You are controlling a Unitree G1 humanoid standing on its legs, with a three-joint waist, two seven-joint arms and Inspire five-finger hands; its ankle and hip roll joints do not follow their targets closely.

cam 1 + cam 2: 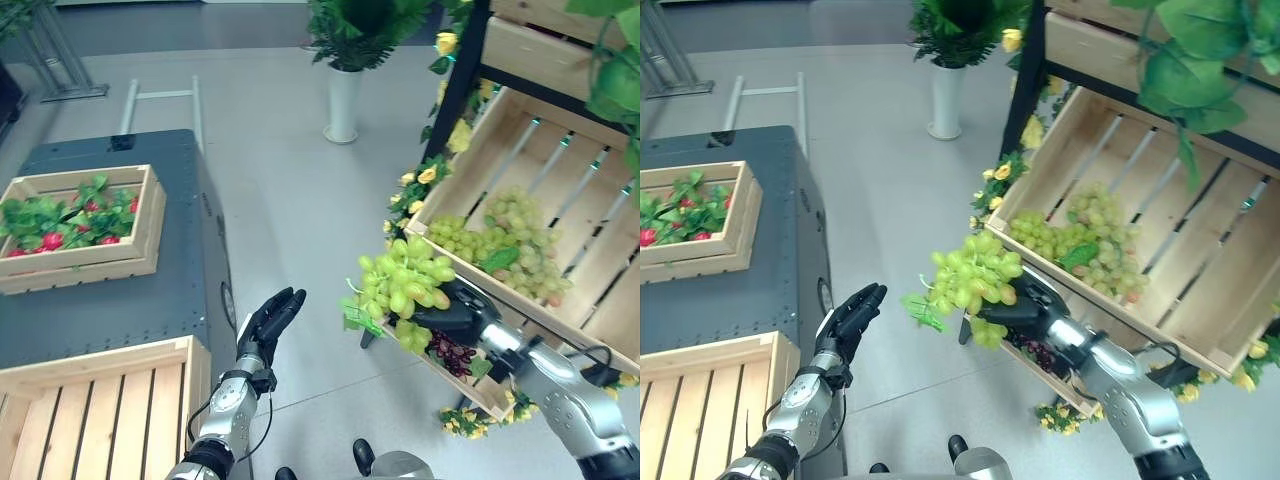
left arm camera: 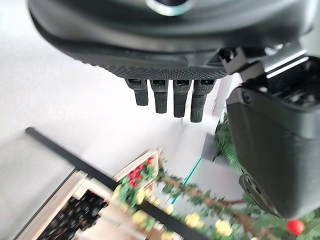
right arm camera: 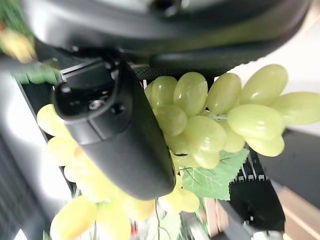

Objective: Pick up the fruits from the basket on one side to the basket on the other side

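**Grapes held clear of the right-hand crate**

Grey floor is showing between the dark bench (image 1: 110, 300) on the left and the tilted wooden crate (image 1: 560, 190) on the right. Right hand (image 1: 455, 312) is clamping a green grape bunch (image 1: 402, 280) just left of that crate, over the floor. Left hand (image 1: 268, 322) is hovering with fingers straight beside the near slatted crate (image 1: 100, 400).

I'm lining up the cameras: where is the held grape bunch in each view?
Left eye: grape bunch right of centre, in the right hand.
Right eye: just below centre.
Right wrist: beside the thumb.
Shared landmark: tilted grape crate.
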